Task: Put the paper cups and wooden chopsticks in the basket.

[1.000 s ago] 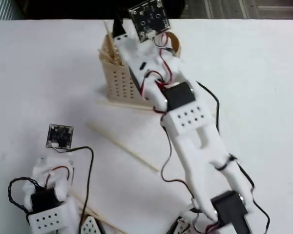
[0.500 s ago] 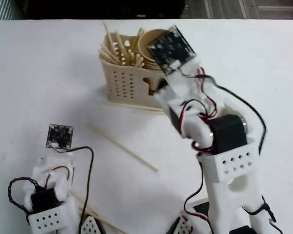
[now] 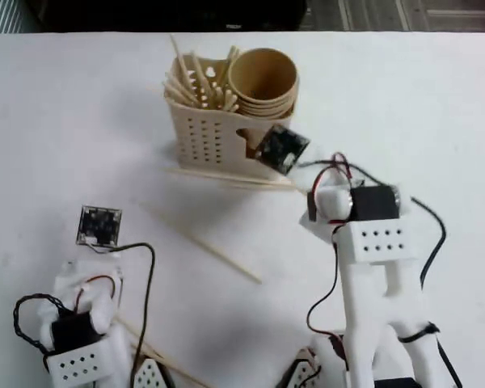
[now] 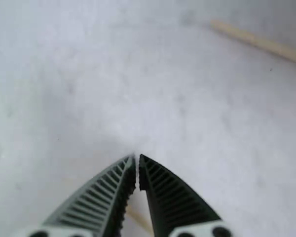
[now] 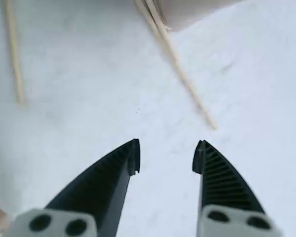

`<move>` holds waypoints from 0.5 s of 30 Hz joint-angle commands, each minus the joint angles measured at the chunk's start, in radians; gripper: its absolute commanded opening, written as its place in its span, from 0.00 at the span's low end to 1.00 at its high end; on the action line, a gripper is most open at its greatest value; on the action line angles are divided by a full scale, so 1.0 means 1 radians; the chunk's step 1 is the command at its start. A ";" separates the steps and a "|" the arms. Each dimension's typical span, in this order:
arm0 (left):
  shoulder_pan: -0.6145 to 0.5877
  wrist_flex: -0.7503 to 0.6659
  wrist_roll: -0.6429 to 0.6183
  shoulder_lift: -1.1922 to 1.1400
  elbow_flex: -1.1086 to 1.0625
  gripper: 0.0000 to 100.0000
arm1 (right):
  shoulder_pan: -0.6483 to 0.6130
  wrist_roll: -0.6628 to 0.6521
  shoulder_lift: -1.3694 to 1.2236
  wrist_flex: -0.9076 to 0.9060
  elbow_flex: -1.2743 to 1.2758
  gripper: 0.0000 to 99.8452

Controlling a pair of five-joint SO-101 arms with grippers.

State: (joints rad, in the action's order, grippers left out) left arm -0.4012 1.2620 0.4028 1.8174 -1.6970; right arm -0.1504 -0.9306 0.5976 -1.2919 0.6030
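Wooden chopsticks (image 3: 226,176), thin and pale, lie just beside the cream perforated basket (image 3: 200,144) holding tan paper cups (image 3: 263,77), so the right gripper (image 5: 165,155), spread and empty nearby, should probably descend and pinch them, while the left gripper (image 4: 137,160) is clenched on nothing.

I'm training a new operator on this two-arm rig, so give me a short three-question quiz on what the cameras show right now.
1. True or false: the paper cups sit stacked inside the basket.
2. Pick one. The right gripper is: A) shut on a chopstick; B) open above the table; C) down inside a cup.
3. Fill the gap: the left gripper is ____ and holds nothing.

Key: 1 true; 2 B; 3 shut.
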 commanded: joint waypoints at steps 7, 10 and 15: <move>-0.002 0.008 -0.011 0.007 0.005 0.04 | 0.004 -0.034 0.028 0.645 0.345 0.18; -0.002 0.008 -0.011 0.007 0.005 0.04 | -0.021 -0.121 0.028 0.723 0.407 0.18; -0.002 0.008 -0.011 0.007 0.005 0.04 | -0.087 -0.221 0.015 0.722 0.440 0.18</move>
State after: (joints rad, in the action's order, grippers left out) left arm -0.4012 1.2620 0.4028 1.8174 -1.6970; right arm -0.2041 -1.1178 0.5976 -0.5923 1.0495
